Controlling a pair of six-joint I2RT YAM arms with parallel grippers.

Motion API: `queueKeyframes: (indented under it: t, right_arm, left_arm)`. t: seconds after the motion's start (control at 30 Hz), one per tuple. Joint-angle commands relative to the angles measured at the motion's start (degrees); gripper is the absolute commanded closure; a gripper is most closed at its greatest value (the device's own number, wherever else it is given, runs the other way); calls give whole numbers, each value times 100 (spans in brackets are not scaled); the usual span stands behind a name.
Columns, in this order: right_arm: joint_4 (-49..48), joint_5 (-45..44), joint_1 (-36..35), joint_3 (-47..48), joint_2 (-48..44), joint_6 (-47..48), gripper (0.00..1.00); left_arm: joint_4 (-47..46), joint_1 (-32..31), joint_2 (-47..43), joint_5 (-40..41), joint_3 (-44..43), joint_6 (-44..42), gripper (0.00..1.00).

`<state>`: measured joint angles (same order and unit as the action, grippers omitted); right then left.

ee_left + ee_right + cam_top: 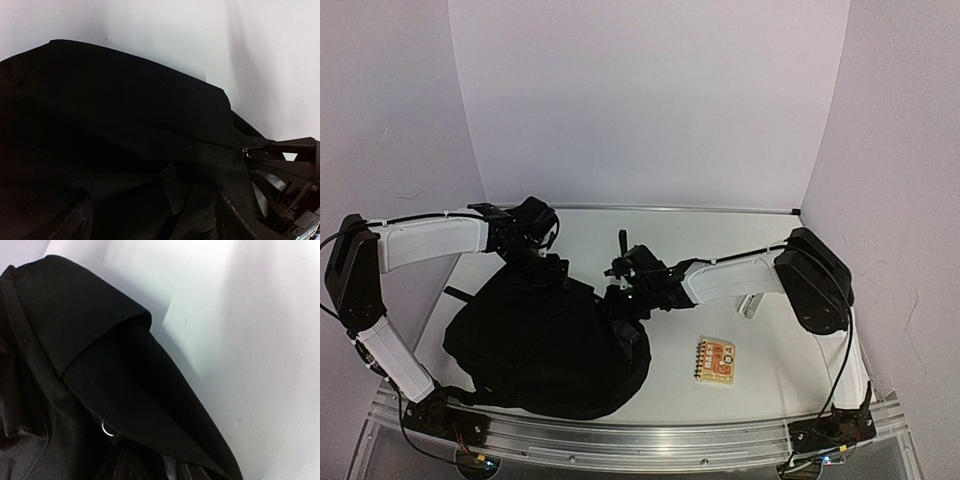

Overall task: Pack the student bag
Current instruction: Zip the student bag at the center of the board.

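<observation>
The student bag (535,345), a big soft black backpack, lies on the left half of the table. My left gripper (548,270) sits at its far top edge. In the left wrist view the fingers (75,222) stand wide apart, open, over black fabric (125,125) and a webbing strap (172,192). A zipper pull (245,152) shows beside them. My right gripper (620,292) is pressed against the bag's upper right edge. In the right wrist view a fabric flap (100,355) and a small metal ring (106,429) fill the picture. The right gripper (167,471) is nearly hidden in that view.
A small spiral notebook (715,361) with an orange cover lies right of the bag. A pale object (751,305) stands in front of the right forearm. White walls close in the table (720,240) at the back and sides. The right gripper's black frame (287,187) shows in the left wrist view.
</observation>
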<state>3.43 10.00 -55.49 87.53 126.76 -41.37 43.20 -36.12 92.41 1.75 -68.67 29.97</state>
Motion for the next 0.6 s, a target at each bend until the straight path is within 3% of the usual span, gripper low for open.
queueKeyframes:
  t: [0.0,0.3,0.47,0.57]
  right_arm:
    - [-238,65,74,359,208,170,73]
    - [-763,660,164,439,417,399,79]
    - [-838,575,170,406,372,410,99]
    - [-841,283,172,103,81,398,100]
  left_arm:
    - [-99,-18,21,114,69,26,17]
    - [-102,-22,25,80,163,45,19]
    - [-113,-18,31,84,232,97,19]
    - [-177,-12,-4,120,337,156,19]
